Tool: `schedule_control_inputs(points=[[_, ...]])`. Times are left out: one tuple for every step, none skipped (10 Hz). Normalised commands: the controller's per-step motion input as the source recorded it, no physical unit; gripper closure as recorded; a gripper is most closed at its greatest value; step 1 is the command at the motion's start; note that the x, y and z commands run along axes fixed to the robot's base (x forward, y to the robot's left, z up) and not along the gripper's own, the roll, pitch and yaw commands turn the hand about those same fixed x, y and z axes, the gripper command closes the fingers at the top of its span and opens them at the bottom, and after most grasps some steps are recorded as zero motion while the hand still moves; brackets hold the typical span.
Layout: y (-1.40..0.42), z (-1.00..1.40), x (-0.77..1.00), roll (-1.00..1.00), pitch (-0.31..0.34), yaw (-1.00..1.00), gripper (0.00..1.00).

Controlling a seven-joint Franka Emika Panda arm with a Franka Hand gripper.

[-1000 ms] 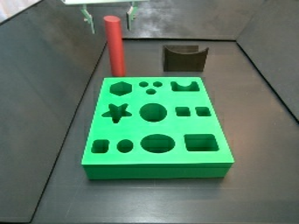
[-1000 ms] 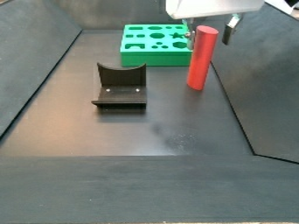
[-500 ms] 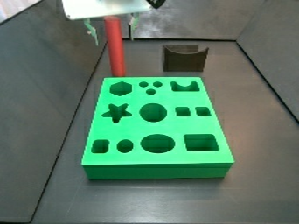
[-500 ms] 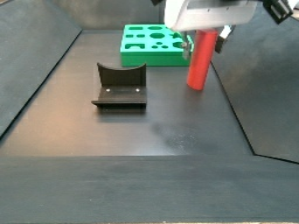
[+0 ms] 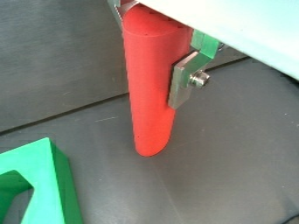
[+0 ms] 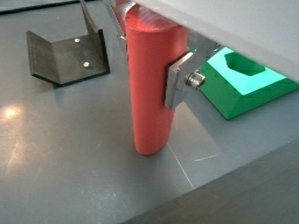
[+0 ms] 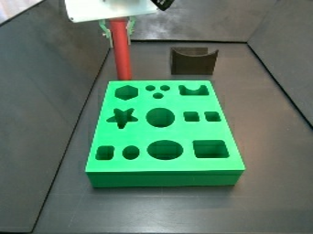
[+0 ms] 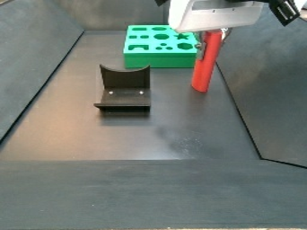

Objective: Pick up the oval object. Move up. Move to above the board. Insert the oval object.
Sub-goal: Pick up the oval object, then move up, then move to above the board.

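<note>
1. Gripper [image 7: 120, 31] sits over the top of the oval object [image 7: 124, 57], which stands upright on the dark floor at the board's [image 7: 164, 130] 11 o'clock corner in a side view.
2. In both wrist views a silver finger [image 5: 184, 77] lies flat against the rod's side [image 6: 149, 87]; the pincer is closed narrow on the oval object, its lower end touching the floor.
3. The board lies flat with its cut-outs facing up, just beside the rod but apart from it; a green corner [image 6: 247, 83] shows in a wrist view.
4. The fixture [image 7: 193, 61] stands at the board's 12 o'clock edge in a side view, and at 9 o'clock of the rod in a side view [image 8: 122, 88], well apart.
</note>
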Motion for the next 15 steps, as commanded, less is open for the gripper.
schedule_control_inputs(points=[[0.0,0.0,0.0,0.0,0.0,0.0,1.0],[0.0,0.0,0.0,0.0,0.0,0.0,1.0],[0.0,0.0,0.0,0.0,0.0,0.0,1.0],[0.0,0.0,0.0,0.0,0.0,0.0,1.0],[0.0,0.0,0.0,0.0,0.0,0.0,1.0],[0.0,0.0,0.0,0.0,0.0,0.0,1.0],[0.0,0.83,0.0,0.0,0.0,0.0,1.0],[0.0,0.8,-0.05,0.0,0.042,0.01,1.0],[-0.02,0.73,-0.07,-0.02,0.066,0.01,1.0],[-0.02,0.6,-0.05,-0.05,0.062,0.02,1.0],[-0.02,0.53,-0.04,-0.07,0.055,0.02,1.0],[-0.01,0.34,-0.02,-0.11,0.047,0.01,1.0],[-0.01,0.27,-0.02,-0.12,0.048,0.01,1.0],[0.06,1.0,0.02,0.19,0.29,-0.03,1.0],[0.06,1.0,0.03,0.18,0.286,-0.03,1.0]])
